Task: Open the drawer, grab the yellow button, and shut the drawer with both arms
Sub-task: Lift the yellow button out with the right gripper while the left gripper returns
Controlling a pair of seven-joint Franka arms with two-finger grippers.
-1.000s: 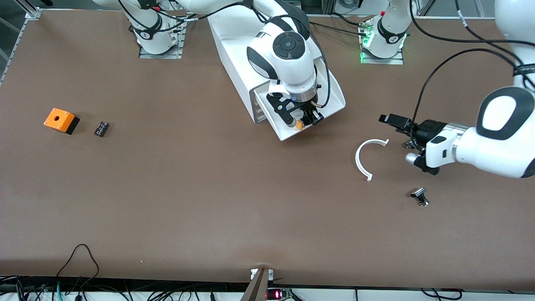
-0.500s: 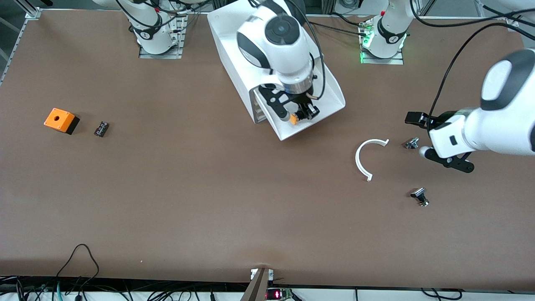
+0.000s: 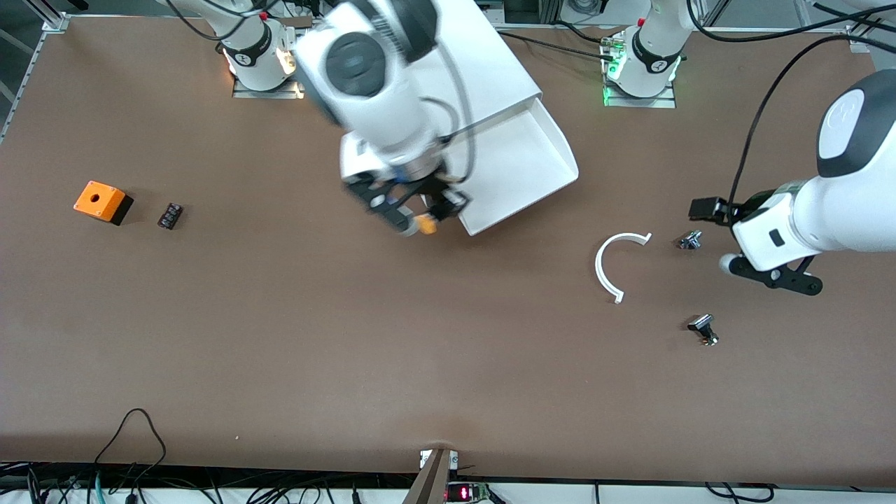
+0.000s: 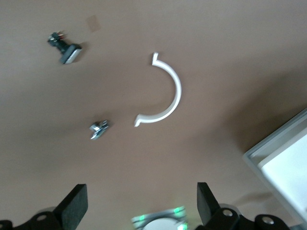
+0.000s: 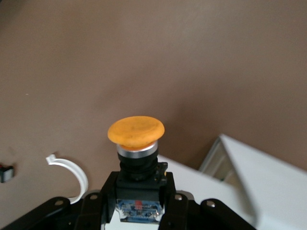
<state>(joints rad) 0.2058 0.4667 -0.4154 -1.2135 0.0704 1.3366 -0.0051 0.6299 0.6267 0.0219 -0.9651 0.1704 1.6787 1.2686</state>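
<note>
The top drawer (image 3: 521,157) stands pulled out of the white cabinet (image 3: 483,63) and its tray shows nothing inside. My right gripper (image 3: 420,213) is shut on the button (image 3: 424,225), in the air over the table beside the drawer's front corner. In the right wrist view the fingers (image 5: 105,191) clamp the button's black body, with its yellow-orange cap (image 5: 135,132) above; the gripper (image 5: 139,189) is over the drawer's edge (image 5: 268,182). My left gripper (image 3: 707,210) is open and empty over the table at the left arm's end. The left wrist view shows its gripper (image 4: 139,206) wide apart.
An orange box with a hole (image 3: 102,201) and a flat black component (image 3: 169,215) lie toward the right arm's end. A white arc piece (image 3: 607,269) and two small metal parts (image 3: 690,240) (image 3: 703,329) lie near the left gripper. Cables hang at the table's near edge.
My right gripper has lifted the button out of the drawer and carried it toward the right arm's end. My left arm has drawn back toward its own end of the table.
</note>
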